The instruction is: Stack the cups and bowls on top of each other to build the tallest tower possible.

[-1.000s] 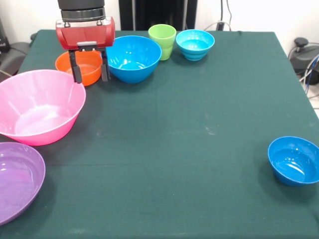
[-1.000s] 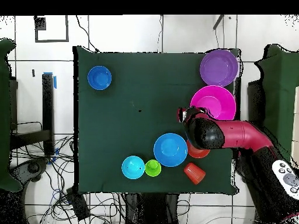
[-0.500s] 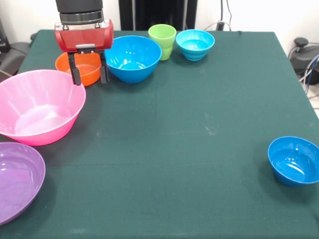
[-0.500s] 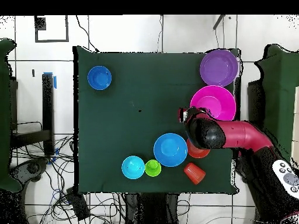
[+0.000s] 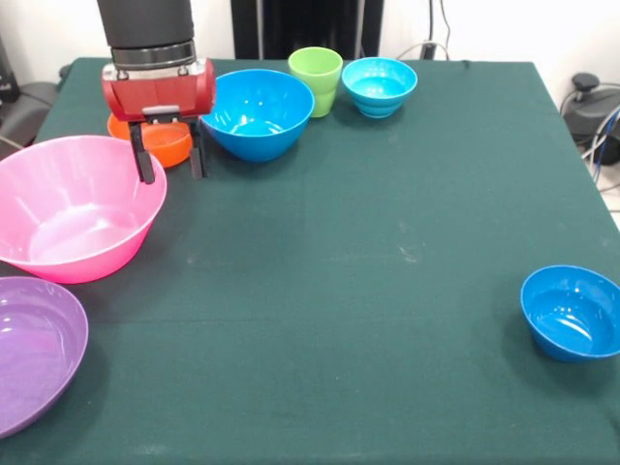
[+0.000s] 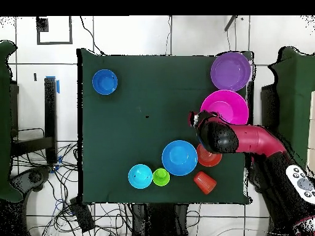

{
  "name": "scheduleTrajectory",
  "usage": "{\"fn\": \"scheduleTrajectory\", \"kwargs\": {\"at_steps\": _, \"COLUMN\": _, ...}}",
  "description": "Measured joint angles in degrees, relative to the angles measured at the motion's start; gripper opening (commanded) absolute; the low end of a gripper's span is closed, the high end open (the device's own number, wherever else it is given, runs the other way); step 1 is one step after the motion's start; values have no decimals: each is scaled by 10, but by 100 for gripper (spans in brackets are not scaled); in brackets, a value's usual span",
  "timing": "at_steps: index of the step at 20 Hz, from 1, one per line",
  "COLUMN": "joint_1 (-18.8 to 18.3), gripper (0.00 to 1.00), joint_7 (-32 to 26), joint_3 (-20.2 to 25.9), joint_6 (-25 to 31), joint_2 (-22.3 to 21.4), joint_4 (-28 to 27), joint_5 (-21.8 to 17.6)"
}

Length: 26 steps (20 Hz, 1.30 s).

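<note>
My gripper (image 5: 170,165) hangs open and empty just in front of the small orange bowl (image 5: 167,142), between the huge pink bowl (image 5: 73,208) and the medium blue bowl (image 5: 257,111). Seen from overhead, the gripper (image 6: 195,119) sits by the pink bowl's (image 6: 225,107) rim. A lime green cup (image 5: 316,79) and a cyan bowl (image 5: 379,85) stand at the back. The purple bowl (image 5: 34,354) lies front left and the dark blue bowl (image 5: 572,312) front right. The orange ribbed cup (image 6: 203,182) shows only in the overhead view, near the table edge. Nothing is stacked.
The dark green table (image 5: 368,242) has open cloth across its middle and right side. Cables and equipment (image 6: 37,178) lie on the floor around the table.
The open gripper has sunk slightly, staying near the orange bowl, alongside the pink bowl's rim. No bowl or cup has shifted.
</note>
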Motion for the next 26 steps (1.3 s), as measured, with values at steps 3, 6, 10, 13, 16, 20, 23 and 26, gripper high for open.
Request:
{"fn": "scheduleTrajectory", "kwargs": {"at_steps": 3, "joint_1": 0, "gripper": 100, "joint_7": 0, "joint_3": 0, "joint_6": 0, "joint_2": 8, "joint_4": -8, "joint_5": 0}}
{"fn": "scheduleTrajectory", "kwargs": {"at_steps": 6, "joint_1": 0, "gripper": 100, "joint_7": 0, "joint_3": 0, "joint_6": 0, "joint_2": 11, "joint_4": -11, "joint_5": 0}}
{"fn": "scheduleTrajectory", "kwargs": {"at_steps": 10, "joint_1": 2, "gripper": 100, "joint_7": 0, "joint_3": 0, "joint_6": 0, "joint_2": 11, "joint_4": -12, "joint_5": 0}}
{"fn": "scheduleTrajectory", "kwargs": {"at_steps": 13, "joint_1": 4, "gripper": 100, "joint_7": 0, "joint_3": 0, "joint_6": 0, "joint_2": 11, "joint_4": -12, "joint_5": 0}}
{"fn": "scheduleTrajectory", "kwargs": {"at_steps": 16, "joint_1": 6, "gripper": 100, "joint_7": 0, "joint_3": 0, "joint_6": 0, "joint_2": 11, "joint_4": -12, "joint_5": 0}}
{"fn": "scheduleTrajectory", "kwargs": {"at_steps": 20, "joint_1": 13, "gripper": 100, "joint_7": 0, "joint_3": -1, "joint_6": 0, "joint_2": 8, "joint_4": -13, "joint_5": 0}}
{"fn": "scheduleTrajectory", "kwargs": {"at_steps": 23, "joint_1": 20, "gripper": 100, "joint_7": 0, "joint_3": -3, "joint_6": 0, "joint_2": 4, "joint_4": -13, "joint_5": 0}}
{"fn": "scheduleTrajectory", "kwargs": {"at_steps": 26, "joint_1": 27, "gripper": 100, "joint_7": 0, "joint_3": -4, "joint_6": 0, "joint_2": -2, "joint_4": -14, "joint_5": 0}}
